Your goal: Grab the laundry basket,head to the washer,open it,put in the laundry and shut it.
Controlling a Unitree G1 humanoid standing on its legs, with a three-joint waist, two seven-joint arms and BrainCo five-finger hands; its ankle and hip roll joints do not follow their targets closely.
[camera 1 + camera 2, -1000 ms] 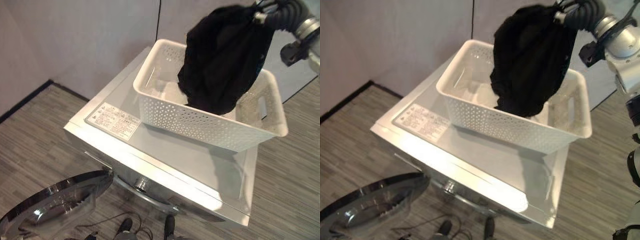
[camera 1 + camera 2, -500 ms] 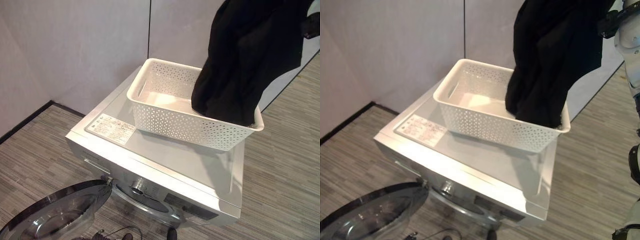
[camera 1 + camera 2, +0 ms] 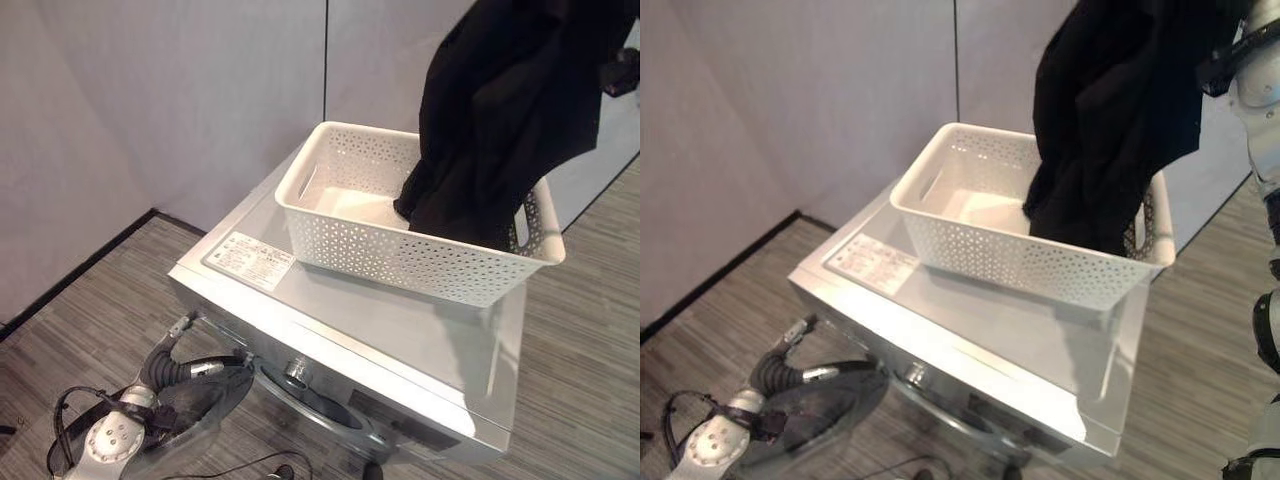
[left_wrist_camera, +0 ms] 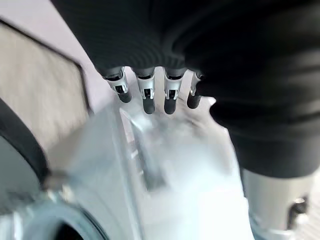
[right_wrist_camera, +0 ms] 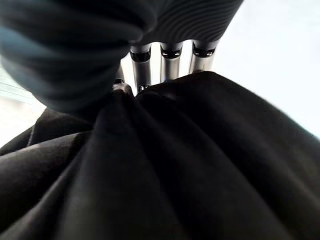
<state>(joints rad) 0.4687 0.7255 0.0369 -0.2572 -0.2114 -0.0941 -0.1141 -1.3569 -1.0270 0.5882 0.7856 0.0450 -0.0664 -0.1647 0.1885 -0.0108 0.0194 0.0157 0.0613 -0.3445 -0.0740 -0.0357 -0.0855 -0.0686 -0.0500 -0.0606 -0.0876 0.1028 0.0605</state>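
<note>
Black garment [image 3: 505, 110] hangs upper right of frame, right hand [image 5: 150, 62] fingers clamped on its bunched top, hem still dipping into white laundry basket [image 3: 350, 245] atop washer [image 3: 400, 335]. Lifted high to clear rim. Washer door [image 3: 190, 400] open lower left, left hand [image 4: 150, 92] beside it, fingers straight, holding nothing.

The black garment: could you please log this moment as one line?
right hand: shut on black garment | garment: hanging above basket | washer door: open

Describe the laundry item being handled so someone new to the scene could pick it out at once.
Start at the silver washer, its door swung open low in front. On its top stands a white perforated basket. The black garment hangs from the right hand above the basket, its lower end inside, the only dark cloth there.
</note>
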